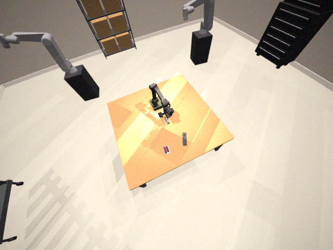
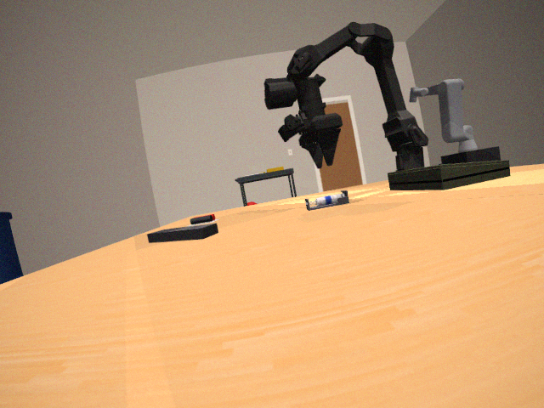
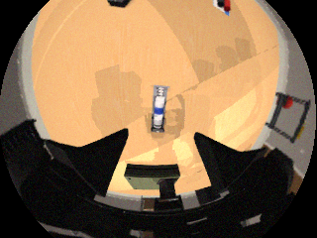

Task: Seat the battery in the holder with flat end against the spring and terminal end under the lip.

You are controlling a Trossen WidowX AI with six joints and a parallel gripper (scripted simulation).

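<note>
Our fingers (image 2: 324, 167) are spread wide with nothing between them, above the battery (image 1: 167, 120) (image 2: 325, 201) (image 3: 158, 110) near the middle of the wrist view. It lies in its holder (image 1: 168, 123) (image 2: 345, 198) (image 3: 158, 130); we seem done.
</note>
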